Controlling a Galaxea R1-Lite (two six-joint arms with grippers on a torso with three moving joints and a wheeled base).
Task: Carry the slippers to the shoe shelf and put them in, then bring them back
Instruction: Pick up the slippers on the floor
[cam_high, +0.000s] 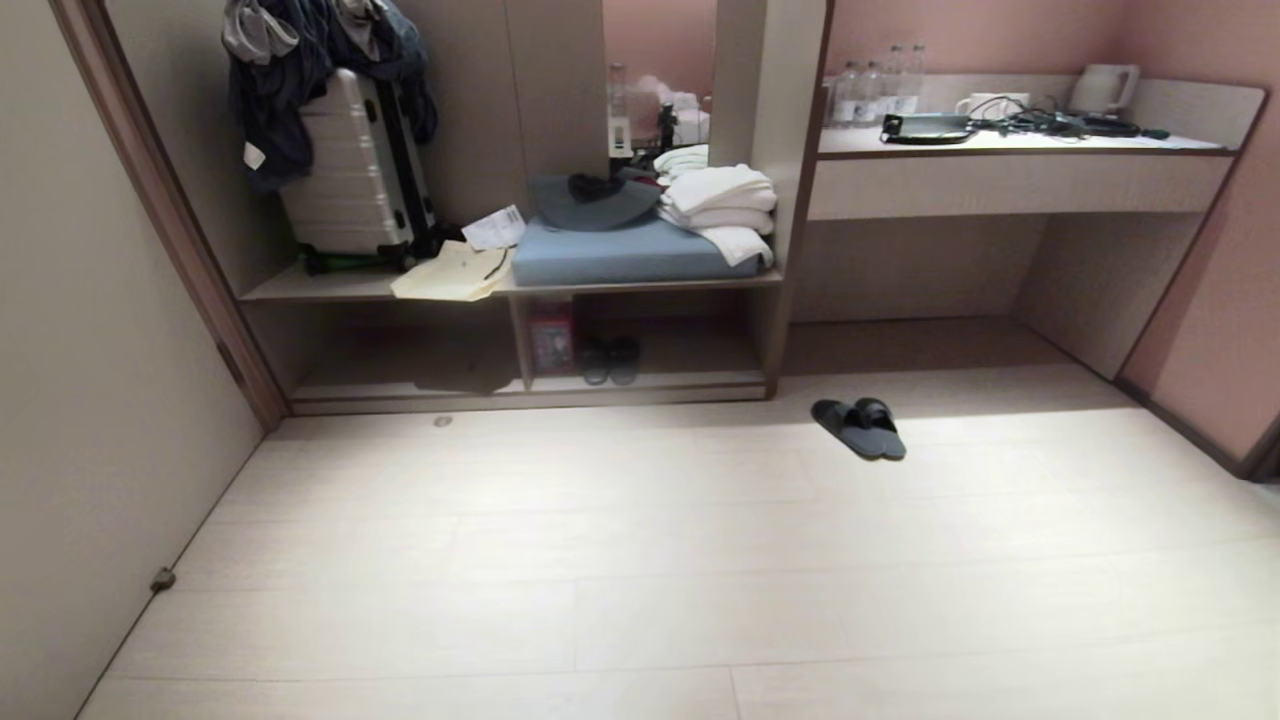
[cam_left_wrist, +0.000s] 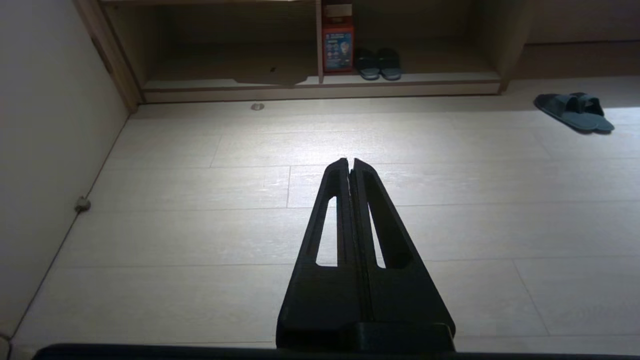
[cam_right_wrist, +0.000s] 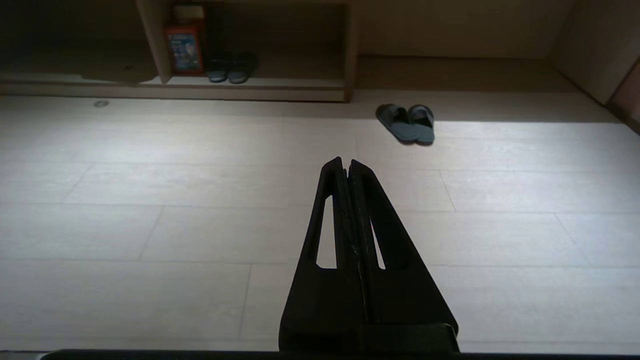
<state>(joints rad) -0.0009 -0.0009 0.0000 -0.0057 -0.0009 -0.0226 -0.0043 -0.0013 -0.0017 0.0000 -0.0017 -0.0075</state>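
The slippers (cam_high: 860, 428) lie side by side on the pale floor, just right of the built-in unit's end panel; they also show as slippers (cam_left_wrist: 574, 111) and slippers (cam_right_wrist: 406, 123) in the wrist views. The shoe shelf (cam_high: 660, 382) is the low open compartment at the unit's bottom, with an upright divider (cam_high: 519, 342). My left gripper (cam_left_wrist: 350, 161) is shut and empty above bare floor, well short of the shelf. My right gripper (cam_right_wrist: 346, 161) is shut and empty too, with the slippers a short way ahead of it. Neither arm shows in the head view.
A second dark pair (cam_high: 609, 360) and a red box (cam_high: 551, 336) stand inside the shelf right of the divider. Above are a suitcase (cam_high: 355, 170), a blue cushion (cam_high: 620, 255) and folded towels (cam_high: 722, 205). A desk (cam_high: 1010, 150) runs at the right, a wall (cam_high: 90, 420) at the left.
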